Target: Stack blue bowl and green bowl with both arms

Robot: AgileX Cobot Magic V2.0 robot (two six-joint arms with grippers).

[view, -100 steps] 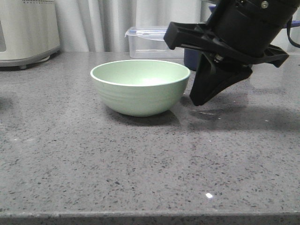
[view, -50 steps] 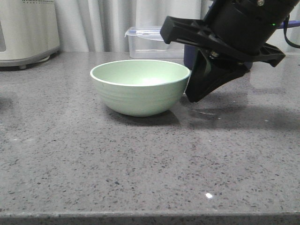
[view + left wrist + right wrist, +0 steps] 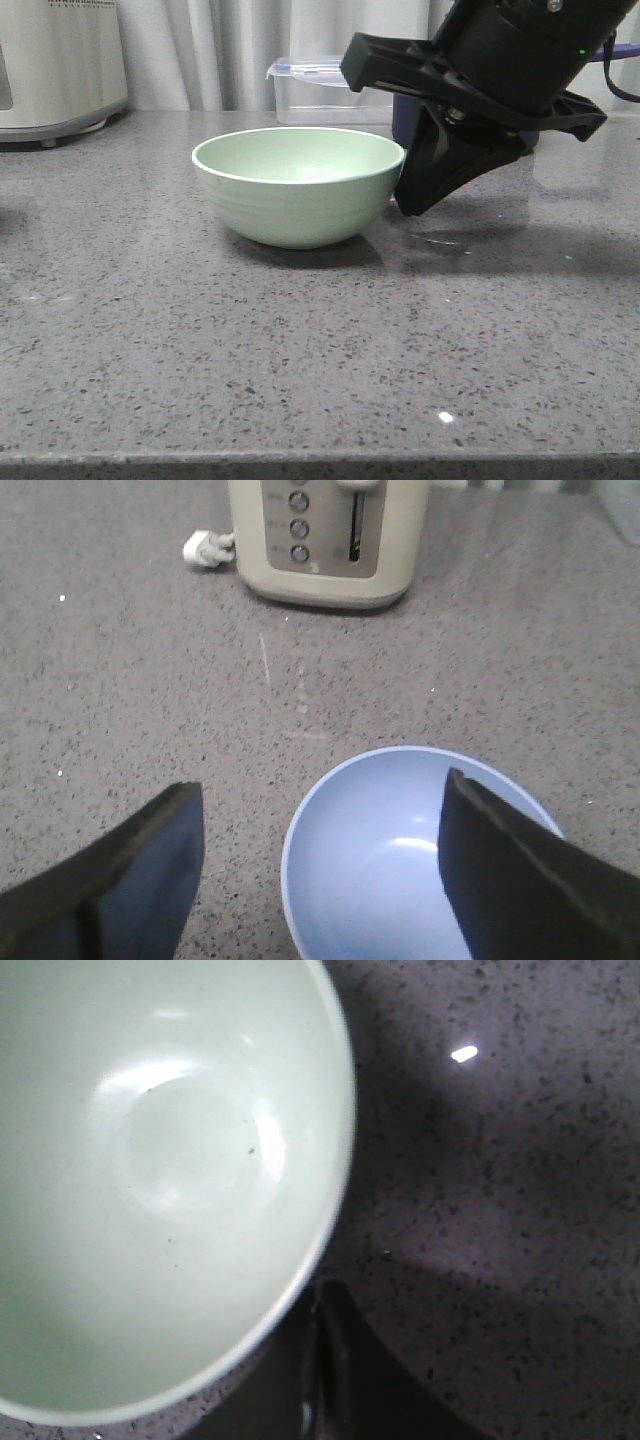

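The pale green bowl (image 3: 298,185) sits upright on the grey counter, and its inside fills much of the right wrist view (image 3: 150,1180). My right gripper (image 3: 408,206) points down just to the right of the bowl's wall, very close to it or touching it. Its fingers (image 3: 318,1305) are shut together outside the rim, holding nothing. The blue bowl (image 3: 390,870) shows only in the left wrist view, upright on the counter. My left gripper (image 3: 320,785) hangs open above it, one finger (image 3: 520,880) over the bowl's inside and the other finger (image 3: 130,880) over the counter outside the rim.
A beige toaster (image 3: 325,540) with its plug (image 3: 205,548) stands beyond the blue bowl. A white appliance (image 3: 60,60) is at the back left of the counter. A clear lidded box (image 3: 315,90) and a dark navy pot (image 3: 405,120) are behind the green bowl.
My right gripper has shifted left, closing the gap to the green bowl's right wall. The green bowl has stayed in place.
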